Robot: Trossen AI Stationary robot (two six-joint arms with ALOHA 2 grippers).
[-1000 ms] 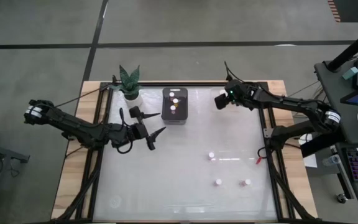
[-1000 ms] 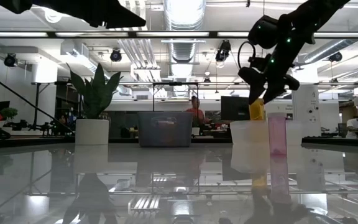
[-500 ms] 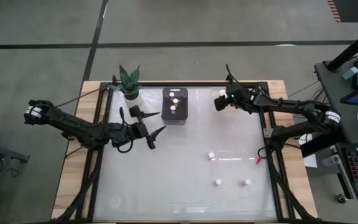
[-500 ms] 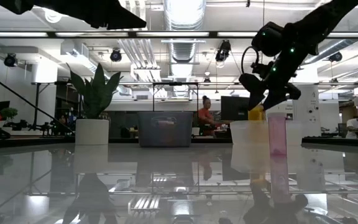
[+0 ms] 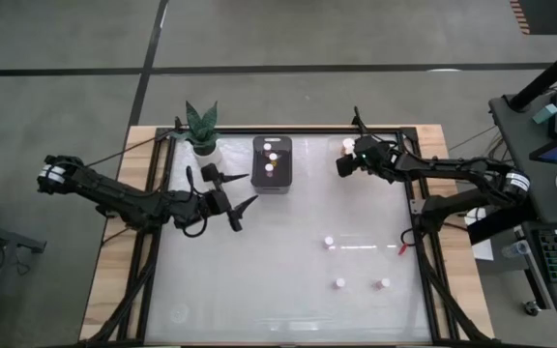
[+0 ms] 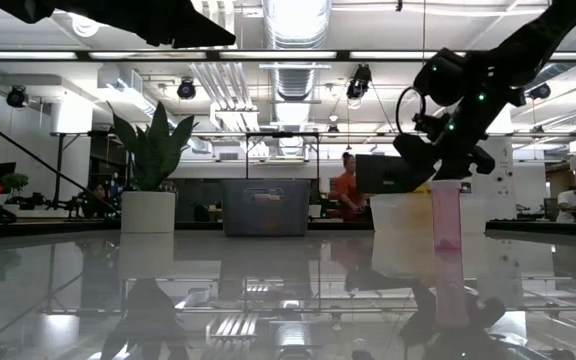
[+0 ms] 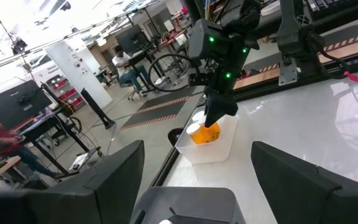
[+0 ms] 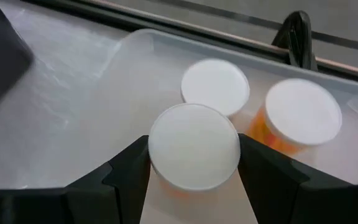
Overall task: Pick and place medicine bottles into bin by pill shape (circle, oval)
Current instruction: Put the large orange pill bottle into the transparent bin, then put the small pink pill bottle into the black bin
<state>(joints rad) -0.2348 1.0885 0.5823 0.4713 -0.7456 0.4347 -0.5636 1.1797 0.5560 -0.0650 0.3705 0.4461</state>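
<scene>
From above, the right gripper (image 5: pixel 343 166) hangs over the far right corner of the glossy white table (image 5: pixel 259 290), where a white cap shows at (image 5: pixel 347 146) — the clear bin is hard to make out from here. The left gripper (image 5: pixel 237 204) waits well apart, spread wide and empty, just beside the dark rectangular bin (image 5: pixel 272 164) with white caps in it. Three small white-capped medicine bottles (image 5: pixel 329 242) stand loose on the near right of the table, and a potted green plant (image 5: pixel 201 126) sits at the back.

At table height, the right gripper (image 6: pixel 423 160) sits low over the clear plastic bin (image 6: pixel 400 225).

From the left wrist, an orange-bodied bottle (image 7: pixel 205 132) lies inside that bin, right under the far arm.

The right wrist settles it — its fingers (image 8: pixel 132 168) are pinching a white-capped orange bottle (image 8: pixel 194 146) above the bin floor, touching two more capped bottles (image 8: pixel 303 112).

So this looks like the placing step. Next comes letting go cleanly without toppling the neighbours, then lifting clear and heading for the loose three.
</scene>
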